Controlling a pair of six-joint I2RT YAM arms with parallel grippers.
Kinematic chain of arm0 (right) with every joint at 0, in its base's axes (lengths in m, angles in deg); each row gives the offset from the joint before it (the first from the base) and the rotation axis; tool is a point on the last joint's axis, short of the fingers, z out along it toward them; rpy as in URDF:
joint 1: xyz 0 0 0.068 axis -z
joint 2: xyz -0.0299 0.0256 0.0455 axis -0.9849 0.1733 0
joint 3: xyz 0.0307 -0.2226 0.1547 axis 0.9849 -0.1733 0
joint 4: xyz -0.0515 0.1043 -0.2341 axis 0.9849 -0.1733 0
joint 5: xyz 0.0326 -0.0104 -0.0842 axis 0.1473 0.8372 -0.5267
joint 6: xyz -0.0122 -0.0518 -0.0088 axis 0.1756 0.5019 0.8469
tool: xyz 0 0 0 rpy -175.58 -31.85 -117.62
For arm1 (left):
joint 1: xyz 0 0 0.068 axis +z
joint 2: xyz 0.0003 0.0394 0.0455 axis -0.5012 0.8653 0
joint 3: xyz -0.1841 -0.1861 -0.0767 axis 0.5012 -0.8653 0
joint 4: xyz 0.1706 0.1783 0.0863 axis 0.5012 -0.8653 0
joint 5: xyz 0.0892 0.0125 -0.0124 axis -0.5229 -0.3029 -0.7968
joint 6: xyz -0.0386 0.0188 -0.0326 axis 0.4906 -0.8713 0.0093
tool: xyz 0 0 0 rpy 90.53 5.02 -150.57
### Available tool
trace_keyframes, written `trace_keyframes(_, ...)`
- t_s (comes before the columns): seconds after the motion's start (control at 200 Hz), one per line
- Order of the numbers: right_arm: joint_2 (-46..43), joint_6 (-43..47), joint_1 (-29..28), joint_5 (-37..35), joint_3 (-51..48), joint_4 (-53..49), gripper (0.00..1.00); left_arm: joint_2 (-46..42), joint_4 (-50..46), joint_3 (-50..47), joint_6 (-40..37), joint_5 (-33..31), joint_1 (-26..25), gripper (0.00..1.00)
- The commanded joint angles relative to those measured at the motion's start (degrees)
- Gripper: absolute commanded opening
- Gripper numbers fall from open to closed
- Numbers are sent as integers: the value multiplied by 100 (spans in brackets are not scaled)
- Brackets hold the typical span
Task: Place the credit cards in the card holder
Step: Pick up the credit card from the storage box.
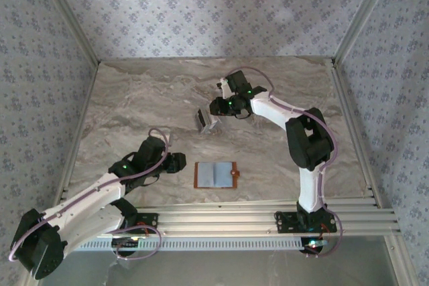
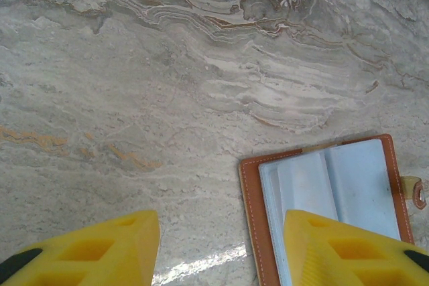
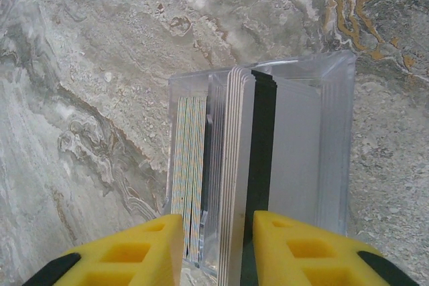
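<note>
My right gripper (image 3: pixel 218 226) sits nearest the lens, its yellow fingers narrowly apart astride the credit cards (image 3: pixel 238 138). The cards stand on edge in a clear box (image 3: pixel 335 132) mid-desk, and I cannot tell whether the fingers pinch them yet. My left gripper (image 2: pixel 220 232) hangs open and empty just beside the card holder (image 2: pixel 335 192), which lies spread open near the front rail (image 1: pixel 255 216). Its pockets look empty, so every card is left to move. The marble desk (image 1: pixel 134 98) between box and holder is bare, and the enclosure walls (image 1: pixel 40 65) stand well off.

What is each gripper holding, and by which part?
Left gripper holds nothing. Right gripper straddles the credit cards at the end nearest it; whether it grips cannot be told.
</note>
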Motion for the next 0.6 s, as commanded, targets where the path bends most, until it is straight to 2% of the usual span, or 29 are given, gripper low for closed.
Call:
trace_keyframes(0.0, -100, -27, 58, 185, 78, 7, 32, -12, 109, -23, -84, 79, 31, 52)
trace_keyframes(0.595, -228, 39, 75, -65, 93, -156, 9, -12, 103, -23, -91, 79, 31, 52)
